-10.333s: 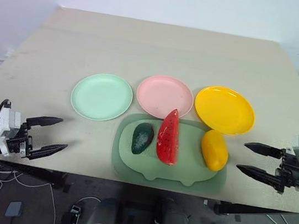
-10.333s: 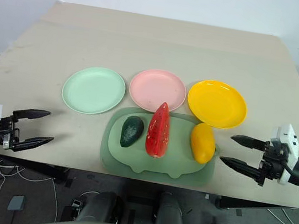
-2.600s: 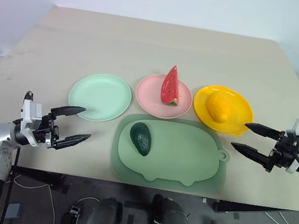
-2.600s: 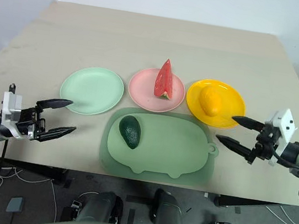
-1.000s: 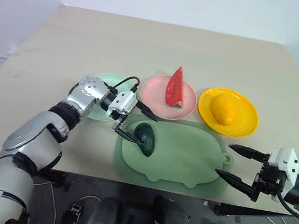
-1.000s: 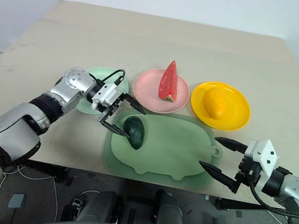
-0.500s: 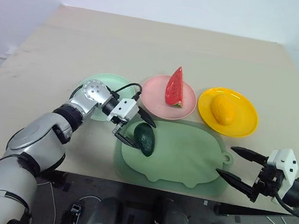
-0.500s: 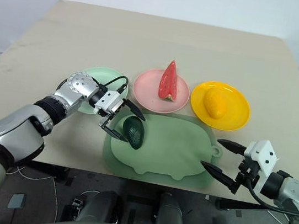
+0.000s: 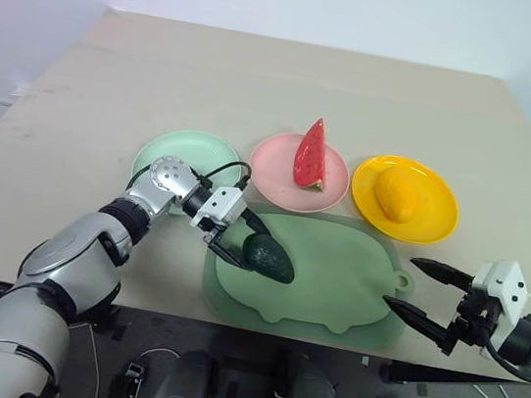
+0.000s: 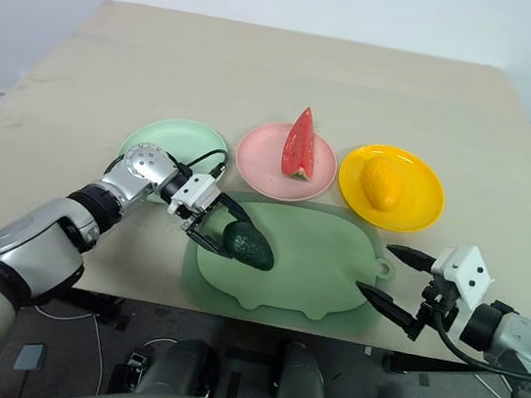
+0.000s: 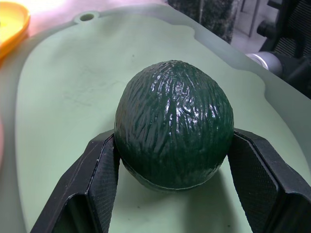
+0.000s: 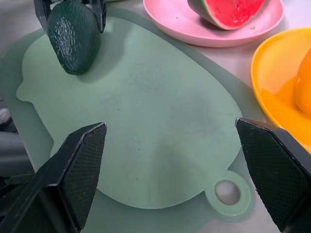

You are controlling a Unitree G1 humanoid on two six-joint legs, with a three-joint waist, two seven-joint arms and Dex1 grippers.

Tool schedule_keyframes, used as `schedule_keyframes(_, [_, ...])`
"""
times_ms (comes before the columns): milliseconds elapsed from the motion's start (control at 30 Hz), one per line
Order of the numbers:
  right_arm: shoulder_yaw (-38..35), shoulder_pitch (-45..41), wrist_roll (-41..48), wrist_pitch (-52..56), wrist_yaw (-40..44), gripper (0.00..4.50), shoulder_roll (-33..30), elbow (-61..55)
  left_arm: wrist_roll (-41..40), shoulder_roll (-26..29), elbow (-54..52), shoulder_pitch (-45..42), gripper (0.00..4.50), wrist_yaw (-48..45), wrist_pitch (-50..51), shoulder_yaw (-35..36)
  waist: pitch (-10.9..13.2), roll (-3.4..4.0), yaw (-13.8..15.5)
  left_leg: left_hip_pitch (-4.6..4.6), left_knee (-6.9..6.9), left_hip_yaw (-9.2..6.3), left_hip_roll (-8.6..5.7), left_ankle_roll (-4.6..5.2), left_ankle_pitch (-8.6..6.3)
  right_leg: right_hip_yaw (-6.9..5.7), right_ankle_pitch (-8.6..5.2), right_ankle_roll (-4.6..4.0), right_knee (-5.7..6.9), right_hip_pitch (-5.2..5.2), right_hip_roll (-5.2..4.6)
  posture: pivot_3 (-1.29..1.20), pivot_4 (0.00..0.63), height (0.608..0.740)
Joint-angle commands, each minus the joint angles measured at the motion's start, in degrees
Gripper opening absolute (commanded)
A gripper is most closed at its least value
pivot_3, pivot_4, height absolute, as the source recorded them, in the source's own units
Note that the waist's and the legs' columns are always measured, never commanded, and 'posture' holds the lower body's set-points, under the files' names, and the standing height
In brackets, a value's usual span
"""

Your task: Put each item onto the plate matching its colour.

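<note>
While half a second ago its fingers stood apart around the fruit, our left gripper point(image 9: 239, 246) has now clamped on the dark green avocado point(image 9: 268, 258), low and left of centre on the pale green pig-shaped mat point(image 9: 333, 278). That, we reckon, leaves only the lift and carry to the mint green plate point(image 9: 188, 153), up and to the left. The watermelon wedge point(image 9: 310, 154) already stands on the pink plate point(image 9: 280, 168), the mango point(image 9: 396, 193) on the yellow plate point(image 9: 435, 188). At lower right our right gripper point(image 9: 418, 292) hangs wide open, holding nothing. The beige table point(image 9: 262, 80) runs up to a white wall.
</note>
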Motion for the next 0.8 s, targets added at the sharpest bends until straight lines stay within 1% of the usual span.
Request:
schedule_keyframes(33, [-0.2, -0.8, 0.6, 0.1, -0.8, 4.50, 0.3, -1.2, -0.6, 0.2, -2.0, 0.6, 2.95, -0.2, 0.5, 2.2, 0.0, 0.00, 0.0, 0.00, 0.00, 0.00, 0.00, 0.00, 0.00, 0.00, 0.00, 0.00, 0.00, 0.00, 0.00, 0.00, 0.150, 0.736])
schedule_keyframes(200, [0.5, -1.5, 0.4, -0.1, -1.1, 4.50, 0.4, -0.6, -0.9, 0.7, -2.9, 0.6, 2.95, -0.2, 1.7, 3.5, 0.0, 0.00, 0.0, 0.00, 0.00, 0.01, 0.00, 0.00, 0.00, 0.00, 0.00, 0.00, 0.00, 0.00, 0.00, 0.00, 0.150, 0.736])
schedule_keyframes(333, [1.2, -2.1, 0.4, -0.2, -1.2, 4.50, 0.6, -0.4, -2.3, 1.3, -2.4, -1.0, 2.95, -0.2, 5.3, 8.0, 0.0, 0.00, 0.0, 0.00, 0.00, 0.00, 0.00, 0.00, 0.00, 0.00, 0.00, 0.00, 0.01, 0.00, 0.00, 0.00, 0.150, 0.736])
schedule_keyframes(400, [1.4, -2.2, 0.5, -0.2, -1.1, 4.50, 0.7, -0.4, -3.6, 2.3, -3.5, -1.5, 2.95, -0.2, 7.5, 10.6, 0.0, 0.00, 0.0, 0.00, 0.00, 0.00, 0.00, 0.00, 0.00, 0.00, 0.00, 0.00, 0.01, 0.00, 0.01, 0.00, 0.150, 0.736])
schedule_keyframes(500, [1.7, -2.2, 0.6, -0.3, -0.8, 4.50, 0.8, 0.0, -4.3, 5.8, -4.8, -1.7, 2.95, -0.2, 11.1, 14.0, 0.0, 0.00, -0.1, 0.01, 0.00, -0.01, 0.00, 0.00, 0.00, 0.00, 0.00, 0.00, 0.02, 0.00, 0.01, 0.00, 0.150, 0.736])
schedule_keyframes(600, [1.8, -2.6, 0.2, -1.2, -1.2, 4.50, 1.5, 0.9, -2.7, 10.4, -2.4, -0.7, 2.95, -0.2, 10.9, 19.5, 0.0, 0.00, -0.2, 0.04, -0.01, 0.02, 0.01, 0.00, 0.00, 0.00, 0.00, 0.00, 0.03, 0.00, 0.03, 0.00, 0.150, 0.736])
schedule_keyframes(800, [1.8, -3.4, -0.4, -2.0, -1.3, 4.50, 2.0, 2.5, 3.5, 14.0, 5.8, -1.1, 2.95, 1.2, 11.5, 32.4, 0.0, -0.01, 0.1, 0.01, 0.01, 0.01, 0.00, 0.00, 0.00, -0.01, 0.00, 0.00, 0.03, 0.00, 0.04, 0.00, 0.150, 0.736])
